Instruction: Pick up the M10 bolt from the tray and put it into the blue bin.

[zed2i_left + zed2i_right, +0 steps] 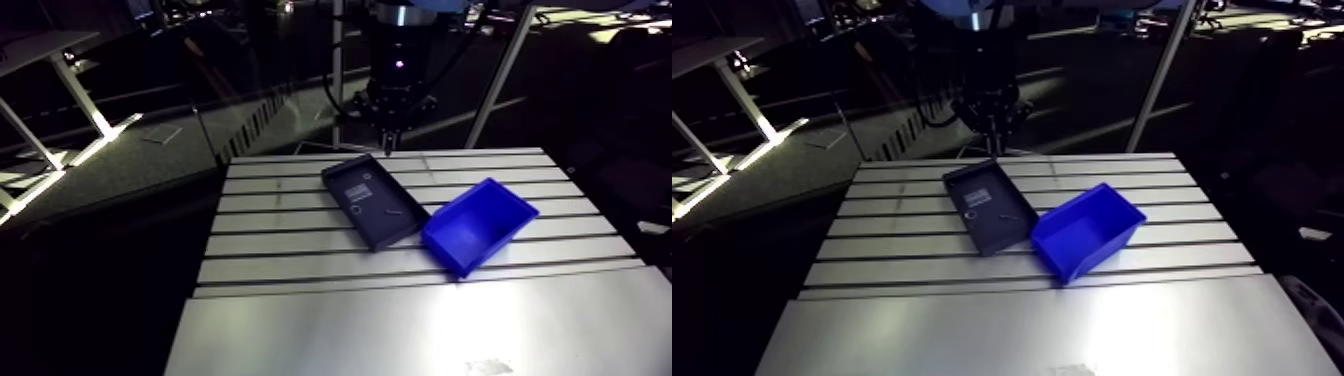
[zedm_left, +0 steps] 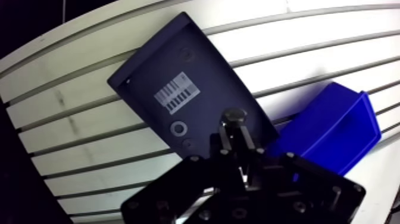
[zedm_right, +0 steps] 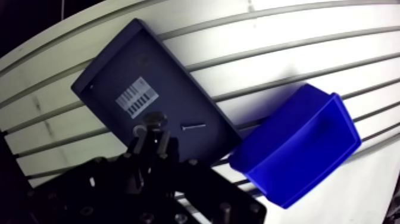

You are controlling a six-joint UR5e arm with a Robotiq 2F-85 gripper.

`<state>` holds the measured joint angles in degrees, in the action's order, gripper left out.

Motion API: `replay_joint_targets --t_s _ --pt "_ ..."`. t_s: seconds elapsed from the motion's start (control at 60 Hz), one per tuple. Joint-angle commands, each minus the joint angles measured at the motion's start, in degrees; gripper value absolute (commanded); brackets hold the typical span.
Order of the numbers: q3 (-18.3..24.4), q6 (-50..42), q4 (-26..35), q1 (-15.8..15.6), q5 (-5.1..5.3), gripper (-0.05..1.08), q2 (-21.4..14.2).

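My tool [image 2: 234,128] is pinched narrow, and at its tips sits a dark thing with a round top, which I think is the M10 bolt [image 2: 235,113]. It hangs over the tray [image 2: 202,65], not over the blue bin [image 2: 333,125] yet. I only hold the bolt by a tiny bit, so it could slip or tip out if I swing fast. It is hard metal, so if it falls it could bounce off the tray and roll into one of the long grooves in the counter [image 2: 89,119]. The bin stands right beside the tray, and its walls are tall. If I go across too low, the bolt could bump the rim and get knocked loose. The tray is dark, flat and shallow, with a low rim and a white label with black stripes [image 2: 176,93]. A little ring [image 2: 178,128] and a thin small screw [image 3: 193,126] lie in it. The bin is bright blue, smooth plastic and deep like a box. The counter is shiny grey metal.
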<state>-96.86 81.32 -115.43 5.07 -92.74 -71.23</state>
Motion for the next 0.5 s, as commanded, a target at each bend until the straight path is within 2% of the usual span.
replay_joint_targets --t_s 0.017,0.233,0.5 --pt "2.31 4.66 3.88 0.11 0.06 1.03 -1.58" --pt "6.9 12.49 11.5 0.29 0.15 1.04 -2.78" --pt "8.91 21.43 16.36 2.28 0.07 1.07 -3.69"
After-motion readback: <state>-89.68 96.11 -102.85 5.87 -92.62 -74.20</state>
